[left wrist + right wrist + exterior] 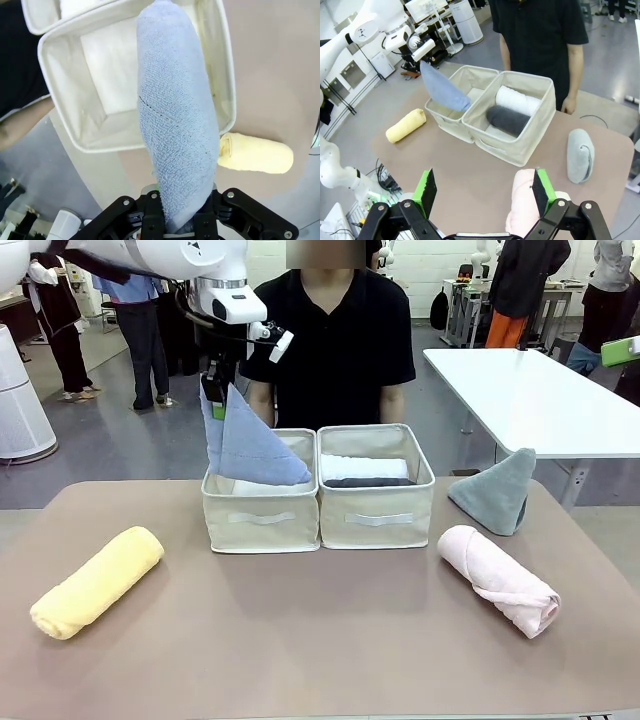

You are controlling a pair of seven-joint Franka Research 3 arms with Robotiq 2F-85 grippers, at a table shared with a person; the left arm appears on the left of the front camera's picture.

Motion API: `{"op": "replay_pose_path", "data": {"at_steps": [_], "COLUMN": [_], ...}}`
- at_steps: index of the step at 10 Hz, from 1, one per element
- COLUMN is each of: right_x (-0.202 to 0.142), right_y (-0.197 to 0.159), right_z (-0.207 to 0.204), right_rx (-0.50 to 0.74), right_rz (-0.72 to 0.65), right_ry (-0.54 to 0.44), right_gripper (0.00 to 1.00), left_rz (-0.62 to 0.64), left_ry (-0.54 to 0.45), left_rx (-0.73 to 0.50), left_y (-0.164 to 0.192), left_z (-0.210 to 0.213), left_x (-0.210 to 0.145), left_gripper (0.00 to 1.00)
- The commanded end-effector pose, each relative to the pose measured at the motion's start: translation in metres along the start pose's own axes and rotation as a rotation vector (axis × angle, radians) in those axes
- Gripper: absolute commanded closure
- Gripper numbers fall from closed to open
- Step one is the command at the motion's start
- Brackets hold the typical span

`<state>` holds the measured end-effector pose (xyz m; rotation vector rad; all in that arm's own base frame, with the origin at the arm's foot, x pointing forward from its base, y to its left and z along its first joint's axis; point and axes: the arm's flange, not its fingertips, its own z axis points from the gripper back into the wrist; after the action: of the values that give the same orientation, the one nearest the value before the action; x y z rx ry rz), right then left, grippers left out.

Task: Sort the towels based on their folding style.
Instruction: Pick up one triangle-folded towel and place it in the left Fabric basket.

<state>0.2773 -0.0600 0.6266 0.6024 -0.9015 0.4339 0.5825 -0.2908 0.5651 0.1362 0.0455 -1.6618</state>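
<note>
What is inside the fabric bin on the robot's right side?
A white rolled towel and a dark grey rolled towel lie side by side in the right bin. They cover part of the bin's floor, so whether anything lies beneath them cannot be seen.

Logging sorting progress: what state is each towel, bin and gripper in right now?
Light blue cone towel: gripped by left gripper, tilted over left bin.
Grey-teal cone towel: upright on table.
Yellow roll: lying on table.
Pink roll: lying on table.
White roll: in right bin.
Dark grey roll: in right bin.
Right gripper: open.
</note>
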Motion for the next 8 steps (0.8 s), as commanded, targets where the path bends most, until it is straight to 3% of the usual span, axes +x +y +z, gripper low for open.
{"op": "replay_pose_path", "data": {"at_steps": [1,4,8], "right_x": [-0.001,-0.001,-0.001], "right_y": [-0.001,-0.001,-0.001], "right_z": [-0.002,-0.002,-0.002], "right_rx": [0.030,0.030,0.030], "right_rz": [0.010,0.010,0.010], "right_ry": [-0.006,-0.006,-0.006], "right_gripper": [0.00,0.00,0.00], "left_rz": [-0.053,-0.073,-0.110], "left_ry": [-0.071,-0.073,0.025], "left_rx": [-0.041,-0.164,-0.294], "left_y": [0.006,0.005,-0.009], "left_z": [-0.011,-0.058,-0.114], "left_x": [0.004,0.011,0.024], "left_gripper": [0.81,0.81,0.81]}}
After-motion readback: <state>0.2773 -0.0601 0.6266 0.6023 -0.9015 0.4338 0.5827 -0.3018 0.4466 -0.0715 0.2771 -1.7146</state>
